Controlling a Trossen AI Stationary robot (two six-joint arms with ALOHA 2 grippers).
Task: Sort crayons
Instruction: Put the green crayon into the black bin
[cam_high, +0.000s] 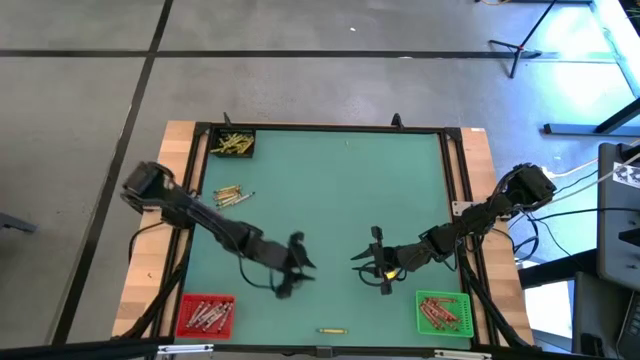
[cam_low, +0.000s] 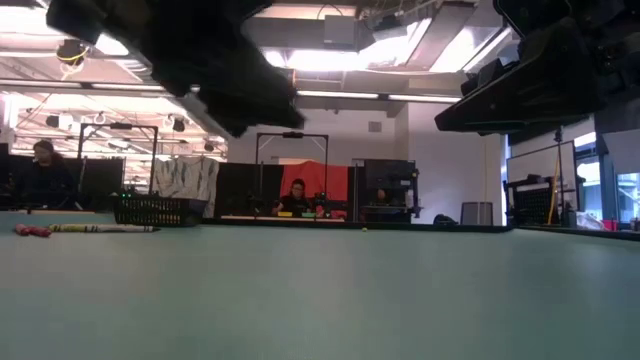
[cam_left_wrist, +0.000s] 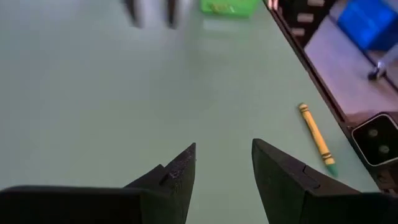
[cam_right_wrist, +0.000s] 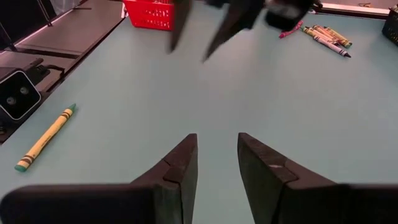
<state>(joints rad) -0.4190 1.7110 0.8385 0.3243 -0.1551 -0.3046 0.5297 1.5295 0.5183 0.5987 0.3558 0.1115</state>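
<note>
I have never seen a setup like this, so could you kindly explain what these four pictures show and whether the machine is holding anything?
These are two dark robot arms working at a green table. One picture looks straight down from above, one looks level across the tabletop into the room behind, and two come from cameras on the arms' wrists.

From above, the left gripper and the right gripper face each other near the table's middle. Each wrist picture shows that arm's own two fingers apart with only bare table between them, so nothing is held.

On the table lie a red bin, a green bin and a black bin, each with crayons inside. A loose pile of crayons lies near the black bin, and one yellow crayon lies alone by the front edge.
</note>
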